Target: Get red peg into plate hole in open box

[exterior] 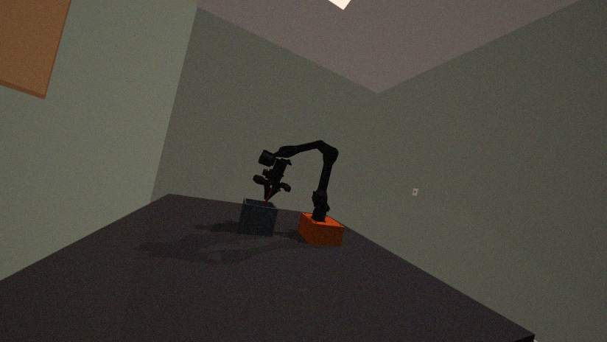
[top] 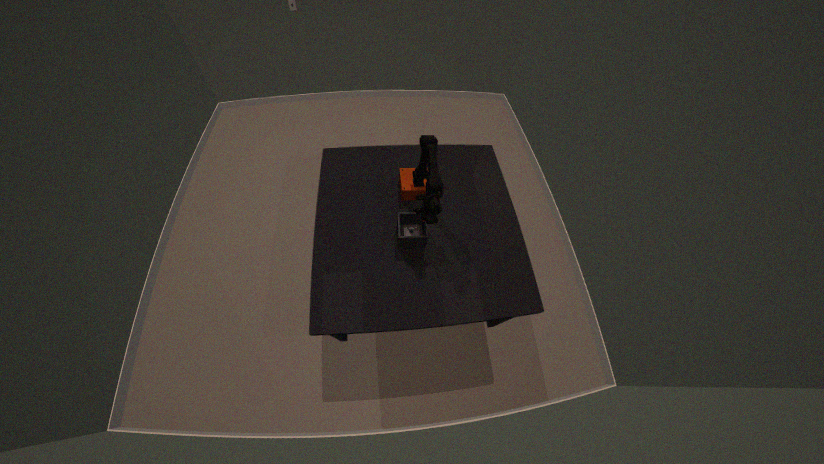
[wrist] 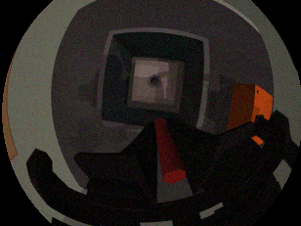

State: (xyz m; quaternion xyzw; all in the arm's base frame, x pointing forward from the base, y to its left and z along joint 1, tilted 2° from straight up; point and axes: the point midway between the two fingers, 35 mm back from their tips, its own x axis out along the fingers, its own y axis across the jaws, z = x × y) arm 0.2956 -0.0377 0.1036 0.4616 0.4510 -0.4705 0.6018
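Observation:
The red peg [exterior: 267, 196] [wrist: 167, 151] is held tilted between the fingertips of my gripper [exterior: 267, 198] [wrist: 160, 123], which is shut on it. The open dark box [exterior: 257, 220] [wrist: 193, 77] stands upright on the table. In the exterior view the peg's lower end is around the height of the box's rim. In the wrist view the fingertips are over or near the box's near wall, off to one side of the hole [wrist: 154, 80] in the pale plate [wrist: 145, 95] at the bottom. In the top view my arm is beside the box and the peg cannot be made out.
The orange block [top: 408, 179] [exterior: 320, 234] [wrist: 242, 108] under my arm's base stands on the dark table [top: 357, 276] [exterior: 297, 292] close to the box. Shadows of the arm and box fall on the table.

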